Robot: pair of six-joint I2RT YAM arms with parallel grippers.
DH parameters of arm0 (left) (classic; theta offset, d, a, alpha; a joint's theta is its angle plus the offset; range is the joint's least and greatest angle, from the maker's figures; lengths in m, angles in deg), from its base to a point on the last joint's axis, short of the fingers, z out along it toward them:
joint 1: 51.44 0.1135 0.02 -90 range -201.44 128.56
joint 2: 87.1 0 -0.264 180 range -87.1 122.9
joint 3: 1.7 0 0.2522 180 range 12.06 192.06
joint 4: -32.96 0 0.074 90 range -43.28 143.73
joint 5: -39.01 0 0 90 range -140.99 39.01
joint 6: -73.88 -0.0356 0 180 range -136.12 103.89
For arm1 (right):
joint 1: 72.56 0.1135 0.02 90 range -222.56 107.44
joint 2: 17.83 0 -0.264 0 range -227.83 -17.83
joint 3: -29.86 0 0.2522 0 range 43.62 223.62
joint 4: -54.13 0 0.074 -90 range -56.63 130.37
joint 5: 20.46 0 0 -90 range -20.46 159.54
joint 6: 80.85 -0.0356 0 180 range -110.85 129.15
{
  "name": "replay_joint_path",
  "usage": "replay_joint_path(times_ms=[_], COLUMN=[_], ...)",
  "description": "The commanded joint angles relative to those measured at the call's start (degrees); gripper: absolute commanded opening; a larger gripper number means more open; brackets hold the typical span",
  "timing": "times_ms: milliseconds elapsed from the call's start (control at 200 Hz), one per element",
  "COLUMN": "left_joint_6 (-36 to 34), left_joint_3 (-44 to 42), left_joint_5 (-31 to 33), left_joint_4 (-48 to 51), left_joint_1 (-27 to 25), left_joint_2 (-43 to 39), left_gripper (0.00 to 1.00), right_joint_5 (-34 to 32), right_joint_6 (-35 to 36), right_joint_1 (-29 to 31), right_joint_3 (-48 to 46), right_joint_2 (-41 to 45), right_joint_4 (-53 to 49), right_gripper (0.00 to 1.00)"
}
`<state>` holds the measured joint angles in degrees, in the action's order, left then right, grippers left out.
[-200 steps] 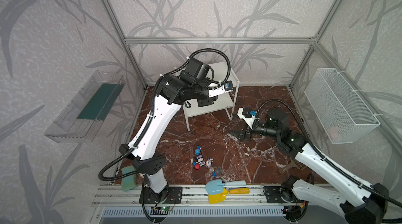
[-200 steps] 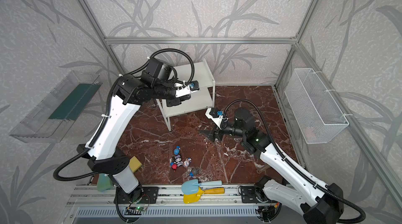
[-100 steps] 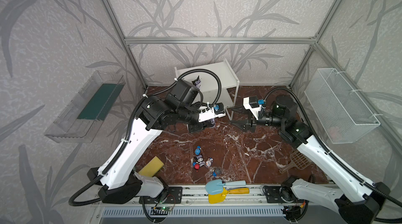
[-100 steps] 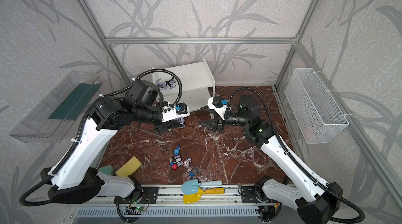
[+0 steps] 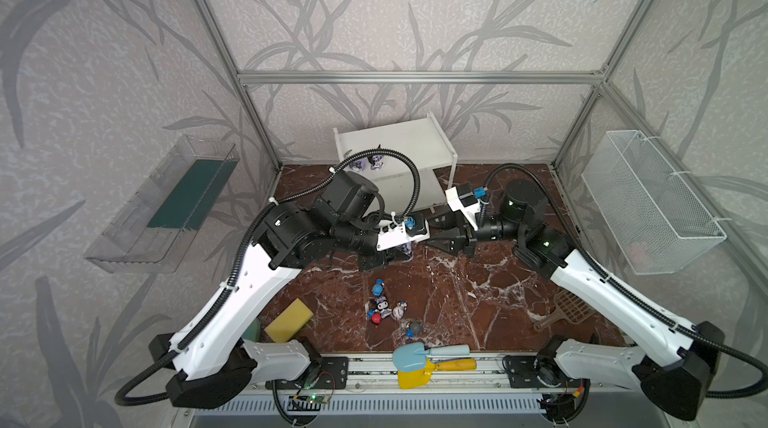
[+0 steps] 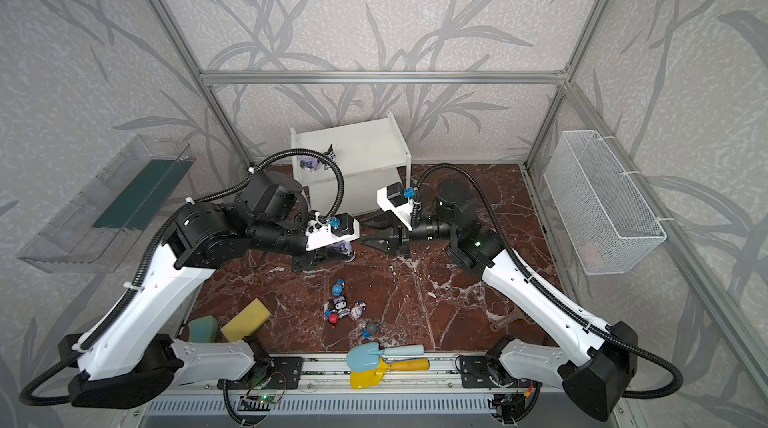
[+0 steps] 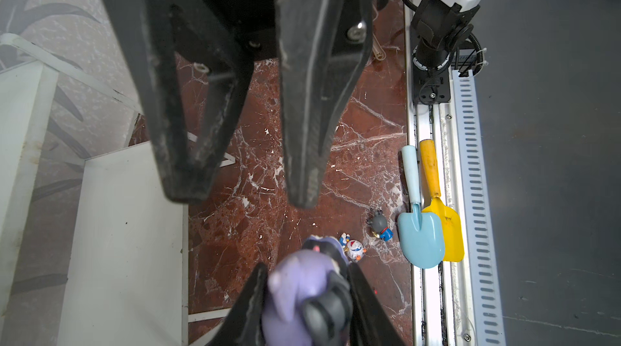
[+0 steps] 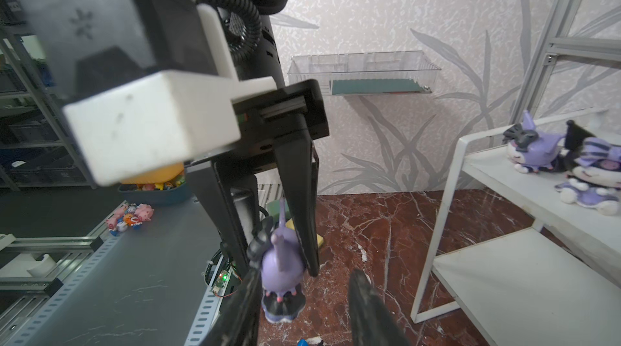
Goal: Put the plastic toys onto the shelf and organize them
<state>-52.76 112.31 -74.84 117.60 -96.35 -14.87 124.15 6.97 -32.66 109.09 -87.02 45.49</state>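
Note:
My left gripper (image 7: 307, 294) (image 5: 401, 253) is shut on a purple plastic toy (image 7: 295, 294) (image 8: 280, 270) (image 6: 345, 248) above the middle of the floor. My right gripper (image 8: 304, 294) (image 5: 436, 234) faces it, open. The toy hangs just beyond the tips of the right fingers, not yet between them. Two purple toys (image 8: 531, 152) (image 8: 591, 173) (image 5: 372, 162) lie on the top board of the white shelf (image 8: 504, 287) (image 5: 407, 141) (image 6: 365, 147). Several small toys (image 5: 384, 307) (image 6: 343, 309) (image 7: 354, 248) lie in a cluster on the floor near the front.
A yellow sponge (image 5: 289, 320) lies front left. Blue (image 5: 415, 357) and yellow (image 5: 432, 372) shovels lie on the front rail. A brown scoop (image 5: 569, 309) lies front right. A wire basket (image 5: 652, 201) hangs on the right wall and a clear tray (image 5: 166, 201) on the left wall.
The left arm has swung from the shelf out to the middle with a purple toy. The right gripper has risen to meet it, and its jaws have narrowed.

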Motion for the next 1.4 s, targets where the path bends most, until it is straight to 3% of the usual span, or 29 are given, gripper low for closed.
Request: replay_joint_path(times_ms=[0, 390, 710, 860, 920, 1010, 1085, 1160, 1395], left_joint_6=[0.16, 0.41, 0.6, 0.79, 1.62, 4.4, 7.34, 9.69, 14.0], left_joint_3=[-1.33, -2.95, -3.88, -4.43, -4.93, -7.16, -10.1, -13.73, -24.38], left_joint_5=[-1.02, 0.04, 0.48, 1.33, 2.33, 6.11, 11.26, 14.81, 22.56], left_joint_4=[-0.99, -2.27, -2.92, -3.31, -4.13, -7.21, -10.33, -12.89, -19.55], left_joint_1=[-0.6, -1.31, -1.64, -1.68, -1.7, -1.75, -1.74, -1.69, -1.62], left_joint_2=[-1.59, -3.75, -4.66, -5.21, -5.67, -7.7, -10.36, -14.01, -24.89], left_gripper=[0.23, 0.23, 0.23, 0.24, 0.33, 0.68, 0.8, 0.98, 0.99], right_joint_5=[1.42, 2.08, 2.05, 0.24, -0.76, -1.93, -2.19, -2.5, -4.91], right_joint_6=[-1.41, -1.06, -1.16, -1.06, -0.78, -0.14, -0.54, -1.82, -3.03], right_joint_1=[1.78, 4.83, 5.96, 5.98, 5.94, 5.15, 3.33, 1.01, -5.28], right_joint_3=[2.36, 4.04, 4.84, 4.76, 4.86, 5.19, 5.81, 6.24, 9.88], right_joint_2=[-0.92, -3.37, -3.82, -3.58, -3.58, -3.8, -4.53, -5.32, -10.39], right_joint_4=[3.1, 2.17, 2.2, 2.6, 2.74, 3.43, 4.9, 8.09, 17.51], right_gripper=[0.4, 0.22, 0.0, 0.0, 0.0, 0.0, 0.0, 0.0, 0.0])
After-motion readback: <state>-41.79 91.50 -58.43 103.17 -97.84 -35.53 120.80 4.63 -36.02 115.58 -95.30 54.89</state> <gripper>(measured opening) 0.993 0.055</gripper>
